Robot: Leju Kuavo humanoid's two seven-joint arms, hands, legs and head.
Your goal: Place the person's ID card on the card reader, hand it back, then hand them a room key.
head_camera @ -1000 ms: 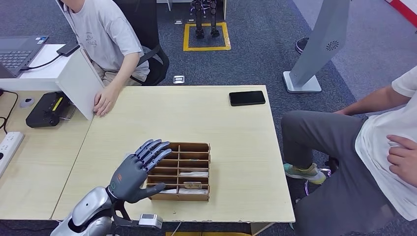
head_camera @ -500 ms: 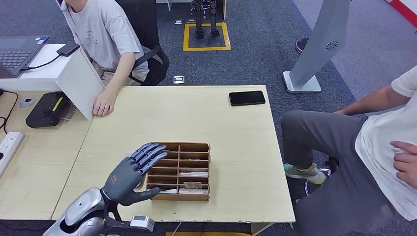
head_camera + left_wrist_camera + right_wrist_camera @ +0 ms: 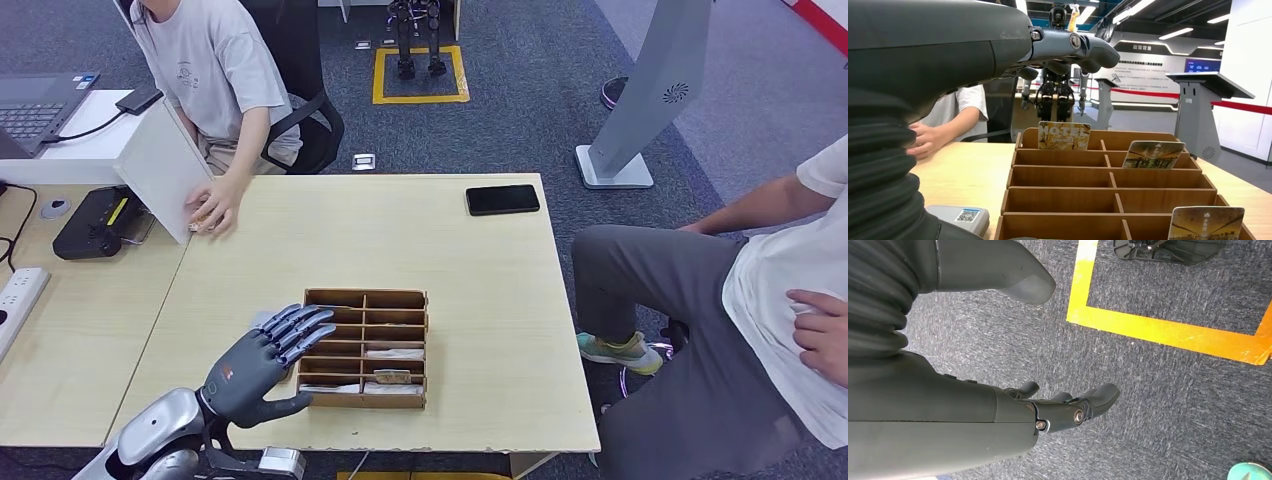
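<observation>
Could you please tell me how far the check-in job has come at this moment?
No step looks done. The left hand hovers open and empty beside the wooden card rack, where room key cards stand untouched. The right hand hangs over the carpet. The person's hand seems to hold something small at the table's far corner. Reading, returning and the room key remain.

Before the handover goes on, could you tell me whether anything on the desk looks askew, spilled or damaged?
Nothing stands out. The wooden tray sits square on the desk, its cards standing upright in their slots. The black phone lies flat near the far edge. The left hand is open beside the tray, holding nothing.
</observation>
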